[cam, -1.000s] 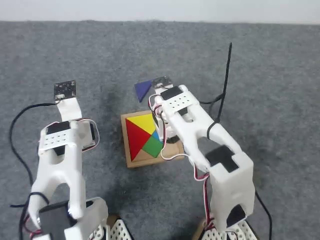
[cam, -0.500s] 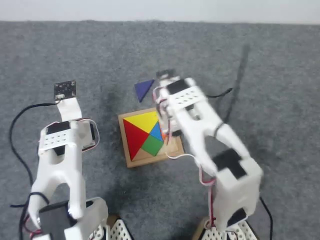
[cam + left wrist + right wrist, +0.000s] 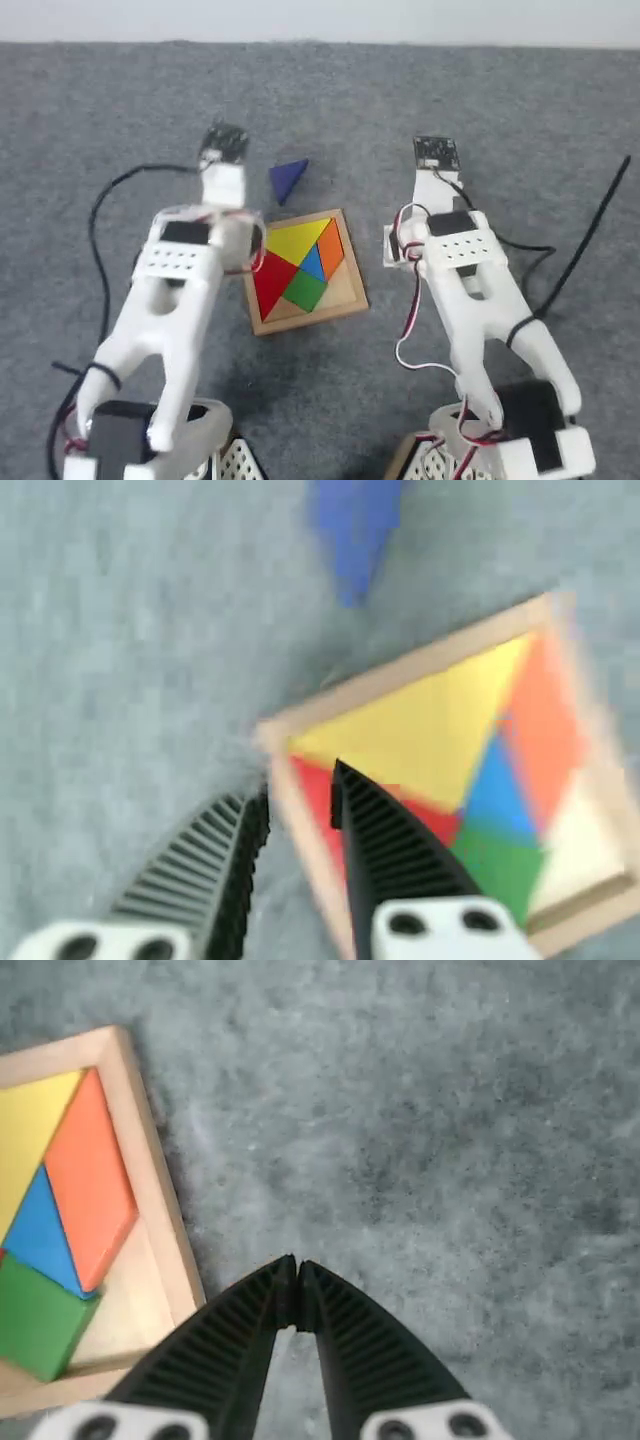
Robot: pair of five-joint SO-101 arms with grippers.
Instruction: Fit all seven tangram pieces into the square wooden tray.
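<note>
The square wooden tray (image 3: 352, 297) lies between the arms and holds a yellow triangle (image 3: 295, 241), a red triangle (image 3: 267, 281), an orange parallelogram (image 3: 331, 248), a small blue triangle (image 3: 313, 265) and a green square (image 3: 305, 290). Bare wood shows in its near right corner (image 3: 128, 1312). A dark blue triangle (image 3: 288, 178) lies on the carpet just beyond the tray, also in the left wrist view (image 3: 355, 525). My left gripper (image 3: 300, 785) hangs slightly open over the tray's far left corner (image 3: 268, 736). My right gripper (image 3: 292, 1265) is shut and empty over carpet right of the tray.
Grey carpet (image 3: 520, 130) covers the whole table. Black cables trail from both arms, one (image 3: 590, 225) running off to the right. The arm bases (image 3: 150, 440) stand at the near edge.
The right arm has pulled back from over the tray to its right, and the orange piece now lies in the tray. The left arm has swung in to the tray's far left corner.
</note>
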